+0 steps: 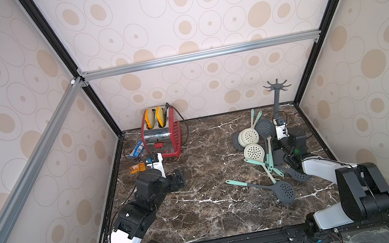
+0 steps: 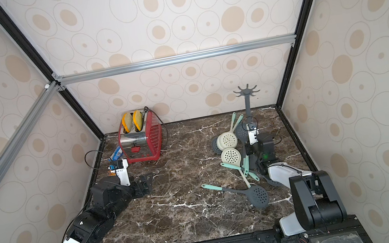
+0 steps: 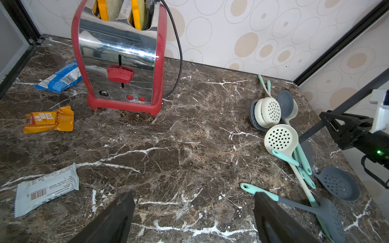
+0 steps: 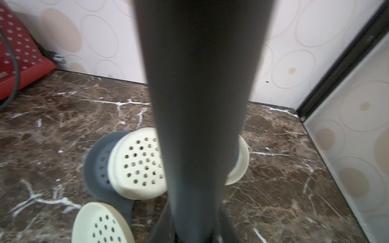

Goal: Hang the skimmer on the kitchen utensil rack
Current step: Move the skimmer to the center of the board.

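The right gripper seems pinched on the lower pole of the tall dark grey utensil rack, star-crowned with curved hooks, standing at the back right of the brown marble-patterned tabletop. The cream and grey perforated skimmers, mint-handled, lie heaped just beside this gripper. The left gripper, jaws spread and empty, hovers well apart.

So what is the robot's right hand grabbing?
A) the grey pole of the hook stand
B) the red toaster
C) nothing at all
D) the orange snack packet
A: the right hand is closed on the slim pole of the kitchen utensil rack, and that pole fills the middle of the right wrist view.
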`<state>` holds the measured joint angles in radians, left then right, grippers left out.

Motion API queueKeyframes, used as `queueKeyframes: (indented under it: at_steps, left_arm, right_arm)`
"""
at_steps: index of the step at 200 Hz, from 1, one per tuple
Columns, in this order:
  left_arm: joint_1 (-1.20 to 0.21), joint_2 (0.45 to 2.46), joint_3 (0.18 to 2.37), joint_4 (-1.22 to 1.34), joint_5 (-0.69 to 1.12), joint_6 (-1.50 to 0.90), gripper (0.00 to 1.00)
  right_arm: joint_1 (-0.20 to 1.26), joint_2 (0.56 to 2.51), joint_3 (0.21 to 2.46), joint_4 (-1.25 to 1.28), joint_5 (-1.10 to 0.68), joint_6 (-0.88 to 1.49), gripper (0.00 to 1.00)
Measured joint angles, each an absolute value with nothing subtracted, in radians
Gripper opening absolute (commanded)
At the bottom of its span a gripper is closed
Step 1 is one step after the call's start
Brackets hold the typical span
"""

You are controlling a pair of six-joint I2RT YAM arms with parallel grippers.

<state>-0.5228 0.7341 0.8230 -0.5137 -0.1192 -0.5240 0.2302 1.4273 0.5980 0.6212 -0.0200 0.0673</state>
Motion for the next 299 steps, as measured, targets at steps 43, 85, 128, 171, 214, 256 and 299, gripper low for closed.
queueKeyframes:
  at_steps: [43, 85, 128, 171, 214, 256, 299]
  left_arm:
    - [-0.523, 0.725, 0.823, -0.516, -0.134, -0.524, 0.93]
    - [-0.523, 0.724, 0.823, -0.546, -0.144, -0.521, 0.93]
    - [-0.523, 0.709, 0.823, -0.566, -0.158, -0.503, 0.93]
    - [-0.523, 0.718, 0.823, -0.59, -0.165, -0.487, 0.93]
    - [-0.546, 0.729, 0.796, -0.6, -0.148, -0.492, 0.93]
    - [-0.764, 0.729, 0.681, -0.589, -0.187, -0.555, 0.85]
    - [-0.811, 0.735, 0.559, -0.583, -0.182, -0.667, 0.69]
  right_arm:
    - [0.523, 1.474, 0.603, 0.698, 0.02, 0.067, 0.0]
    - [0.805, 1.641, 0.71, 0.796, -0.011, 0.118, 0.0]
    - [0.908, 1.722, 0.771, 0.847, -0.02, 0.136, 0.53]
    - [0.912, 1.549, 0.733, 0.723, 0.023, 0.096, 0.92]
    - [0.915, 1.216, 0.608, 0.439, 0.109, 0.125, 0.99]
    - [0.914, 0.944, 0.598, -0.075, 0.135, 0.315, 0.95]
    - [0.914, 0.858, 0.598, -0.49, 0.105, 0.498, 0.86]
